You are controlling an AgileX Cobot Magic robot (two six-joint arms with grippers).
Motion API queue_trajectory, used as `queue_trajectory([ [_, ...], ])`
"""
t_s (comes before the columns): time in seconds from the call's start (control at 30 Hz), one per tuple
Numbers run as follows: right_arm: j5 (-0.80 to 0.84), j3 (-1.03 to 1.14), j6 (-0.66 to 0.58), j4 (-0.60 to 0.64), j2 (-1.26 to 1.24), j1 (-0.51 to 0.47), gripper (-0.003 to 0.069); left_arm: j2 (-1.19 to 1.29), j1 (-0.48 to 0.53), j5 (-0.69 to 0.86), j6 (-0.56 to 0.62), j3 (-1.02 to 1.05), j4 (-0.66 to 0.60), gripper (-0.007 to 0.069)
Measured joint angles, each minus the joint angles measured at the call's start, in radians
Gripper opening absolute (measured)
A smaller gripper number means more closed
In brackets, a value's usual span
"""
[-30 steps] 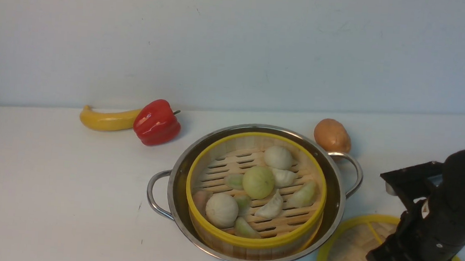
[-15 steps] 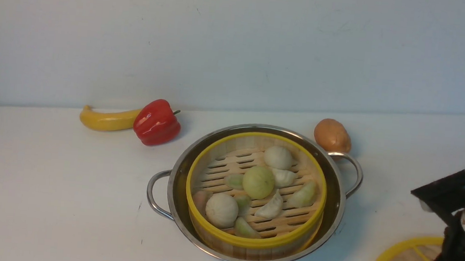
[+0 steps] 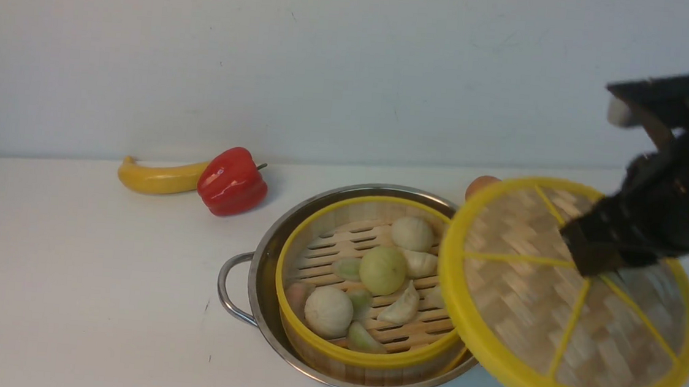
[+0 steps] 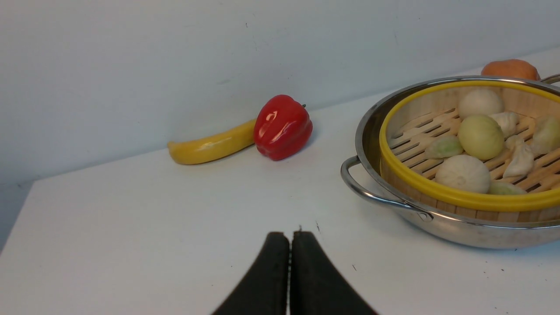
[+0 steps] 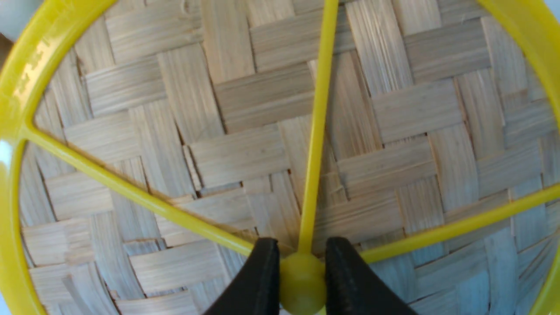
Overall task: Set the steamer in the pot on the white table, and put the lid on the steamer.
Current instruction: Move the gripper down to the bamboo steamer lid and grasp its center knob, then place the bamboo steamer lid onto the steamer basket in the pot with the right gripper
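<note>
Lid (image 3: 521, 293): aloft, near the tabletop's (image 3: 98, 272) right edge, partly in front of the pot (image 3: 261, 310); it should be carried level, centred over the steamer (image 3: 368, 360), then lowered gently.
Steamer: inside the pot, uncovered.
Right gripper (image 5: 302, 282): parted just by the knob's (image 5: 302, 284) width, pinching it from both sides.
Left gripper (image 4: 290, 240): closed, fingertips nearly together, gripping nothing.

Soft, even light; the raised lid (image 3: 570, 297) shows motion blur.
</note>
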Motion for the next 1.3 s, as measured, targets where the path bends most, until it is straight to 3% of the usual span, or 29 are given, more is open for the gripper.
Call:
queue_trajectory([
  [0.17, -0.002, -0.254, -0.003, 0.003, 0.18, 0.093, 0.0144, 0.0, 0.0, 0.0, 0.0, 0.0, 0.0, 0.0],
  [0.43, -0.002, -0.405, 0.015, -0.018, 0.378, 0.206, 0.0144, 0.0, 0.0, 0.0, 0.0, 0.0, 0.0, 0.0],
  [1.3, 0.0, -0.442, -0.041, -0.03, 0.525, 0.216, 0.0144, -0.001, 0.0, 0.0, 0.0, 0.0, 0.0, 0.0],
])
